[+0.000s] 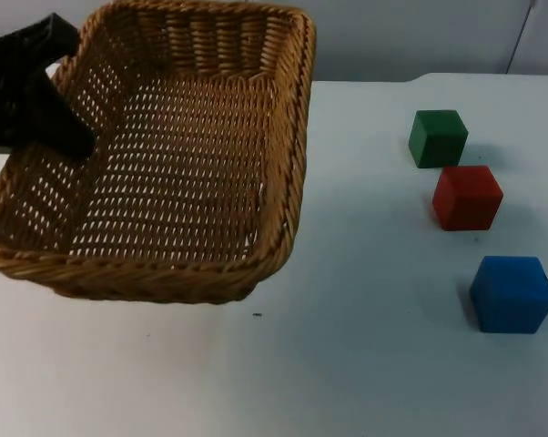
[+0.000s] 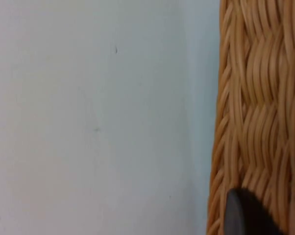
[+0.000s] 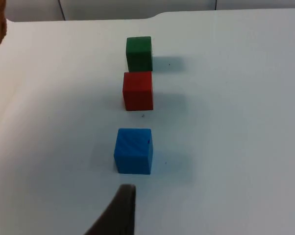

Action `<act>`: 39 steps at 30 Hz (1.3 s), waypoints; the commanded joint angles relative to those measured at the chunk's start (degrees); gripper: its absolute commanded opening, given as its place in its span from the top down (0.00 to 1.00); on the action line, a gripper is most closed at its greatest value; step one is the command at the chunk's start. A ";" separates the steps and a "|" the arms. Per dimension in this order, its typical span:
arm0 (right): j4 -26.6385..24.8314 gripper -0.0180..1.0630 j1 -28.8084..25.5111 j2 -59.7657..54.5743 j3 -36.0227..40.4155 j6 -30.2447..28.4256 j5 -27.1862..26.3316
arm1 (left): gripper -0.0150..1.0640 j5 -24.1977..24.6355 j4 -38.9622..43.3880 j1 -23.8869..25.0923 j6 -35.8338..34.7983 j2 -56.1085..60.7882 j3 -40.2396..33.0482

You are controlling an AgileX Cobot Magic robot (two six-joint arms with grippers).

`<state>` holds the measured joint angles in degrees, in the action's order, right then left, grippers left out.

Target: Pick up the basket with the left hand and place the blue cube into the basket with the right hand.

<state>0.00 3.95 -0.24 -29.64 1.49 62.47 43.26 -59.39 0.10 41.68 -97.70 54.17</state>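
Holding the basket (image 1: 165,173) tilted, clamped at its left rim, the left claw (image 1: 69,137) risks slippage; right claw (image 3: 123,205), state unclear, near blue cube (image 1: 512,293), could knock it toward red cube (image 1: 467,197).

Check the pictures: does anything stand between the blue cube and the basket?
Nothing visible does. Bare table separates the blue cube from the basket; the red cube and green cube sit farther back, off that line.

Tan woven basket (image 1: 192,173); blue cube (image 1: 512,293), red cube (image 1: 467,197), green cube (image 1: 438,137).
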 commanded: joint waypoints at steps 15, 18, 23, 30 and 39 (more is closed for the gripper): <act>0.00 0.02 -0.12 0.24 0.48 -0.44 -0.67 | 0.99 3.60 -12.00 5.94 14.32 1.45 -12.06; 0.00 0.02 -0.12 0.24 0.48 -0.44 -0.67 | 0.99 3.20 -12.00 5.94 14.32 1.45 -12.06; -2.25 0.02 -0.12 -2.25 -1.27 -0.44 -1.20 | 0.99 1.53 -12.00 5.94 13.24 1.45 -12.06; -5.47 0.06 -0.12 -14.98 -8.91 -5.54 -4.16 | 0.99 -0.83 -12.00 5.94 12.79 1.45 -12.06; -4.72 0.06 -0.12 -37.68 -12.66 -2.49 -9.58 | 0.99 -4.02 -8.64 5.94 10.25 1.45 -12.06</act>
<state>-5.32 3.95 -34.59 -42.00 -1.91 54.92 38.63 -67.47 5.90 52.65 -96.90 42.09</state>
